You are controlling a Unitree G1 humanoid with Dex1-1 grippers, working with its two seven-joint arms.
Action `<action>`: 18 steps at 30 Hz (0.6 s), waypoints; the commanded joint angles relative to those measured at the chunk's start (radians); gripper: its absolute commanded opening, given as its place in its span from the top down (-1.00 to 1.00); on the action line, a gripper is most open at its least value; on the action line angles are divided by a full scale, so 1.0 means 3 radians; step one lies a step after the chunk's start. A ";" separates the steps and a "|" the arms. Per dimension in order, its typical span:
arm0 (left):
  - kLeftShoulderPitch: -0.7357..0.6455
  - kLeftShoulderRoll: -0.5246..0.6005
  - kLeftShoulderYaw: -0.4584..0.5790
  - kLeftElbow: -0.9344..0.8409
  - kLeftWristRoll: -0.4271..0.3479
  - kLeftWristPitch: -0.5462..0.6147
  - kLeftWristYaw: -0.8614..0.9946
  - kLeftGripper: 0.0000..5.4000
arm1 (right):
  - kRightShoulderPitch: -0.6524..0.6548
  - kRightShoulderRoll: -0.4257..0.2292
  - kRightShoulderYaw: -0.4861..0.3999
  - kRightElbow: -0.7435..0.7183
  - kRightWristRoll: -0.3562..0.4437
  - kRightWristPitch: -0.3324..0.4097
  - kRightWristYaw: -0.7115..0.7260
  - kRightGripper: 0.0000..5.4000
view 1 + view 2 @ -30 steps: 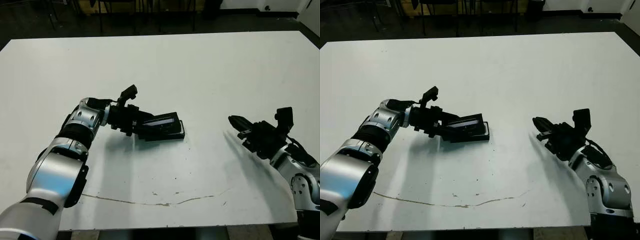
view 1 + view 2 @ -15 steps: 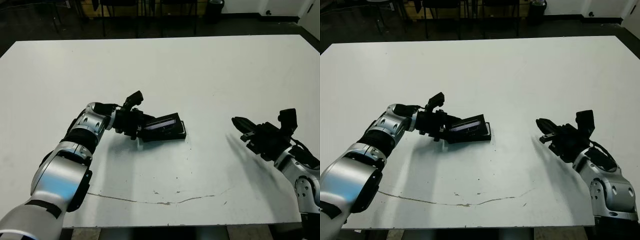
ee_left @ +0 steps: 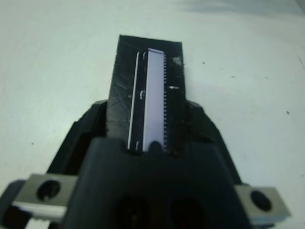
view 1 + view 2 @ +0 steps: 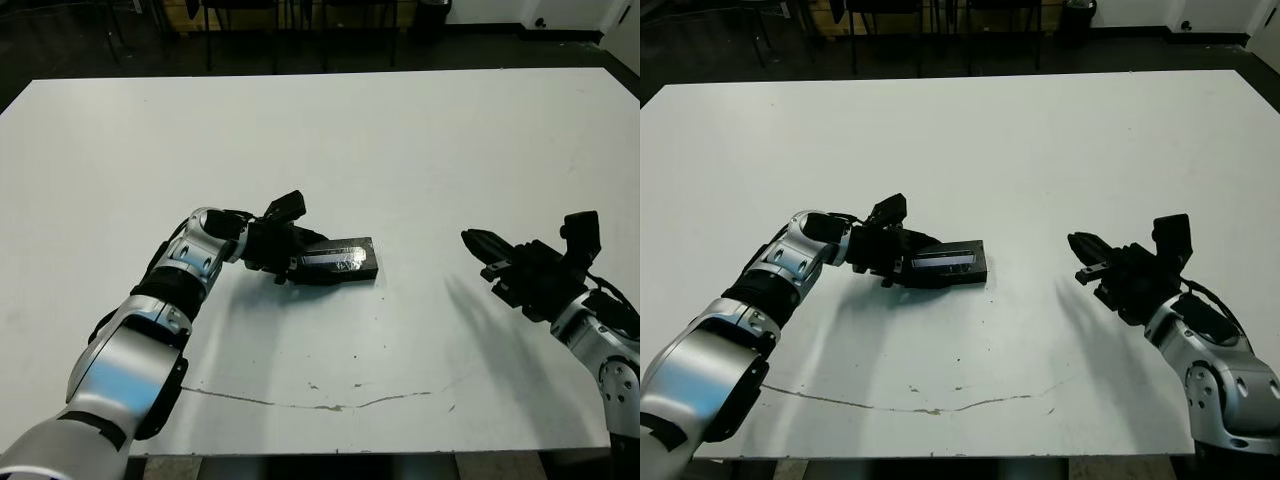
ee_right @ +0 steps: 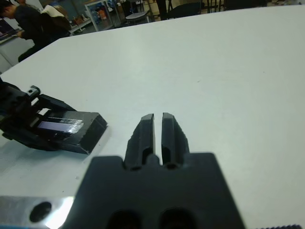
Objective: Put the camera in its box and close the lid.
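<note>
The lid [image 4: 340, 259], a flat black panel with a silvery strip, lies level on the box [image 4: 352, 274], whose black outer wall shows beneath it. My left gripper [image 4: 297, 263] is shut on the lid's left end; in the left wrist view the lid [image 3: 148, 90] runs out between my two fingers [image 3: 85, 131]. The camera is hidden. My right gripper [image 4: 474, 241] hovers above the table well to the right of the box, shut, with nothing between its fingers [image 5: 144, 128].
A thin dark crack line [image 4: 330, 404] runs across the white table [image 4: 400, 130] near its front edge. Dark chairs stand beyond the far edge. A person [image 5: 29, 20] sits far off in the right wrist view.
The lid, tilted up a second ago, has come down flat onto the box, and my left gripper has lowered and shifted right with it. The right arm has barely moved.
</note>
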 commanded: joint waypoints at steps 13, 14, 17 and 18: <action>-0.0087 -0.0525 -0.0252 0.0812 0.0464 0.0189 0.0223 -0.03 | 0.0102 0.0012 0.0028 0.0233 -0.0061 -0.0191 0.0073 1.00; -0.0073 -0.0477 -0.0276 0.0791 0.0488 0.0115 0.0200 -0.03 | 0.0086 -0.0002 0.0042 0.0340 -0.0092 -0.0261 0.0135 1.00; -0.0027 -0.0325 -0.0277 0.0736 0.0484 -0.0100 0.0062 -0.03 | 0.0030 0.0000 0.0082 0.0694 -0.0185 -0.0533 0.0326 1.00; -0.0007 -0.0266 -0.0250 0.0721 0.0457 -0.0140 0.0008 -0.09 | 0.0025 0.0005 0.0096 0.0733 -0.0214 -0.0581 0.0340 1.00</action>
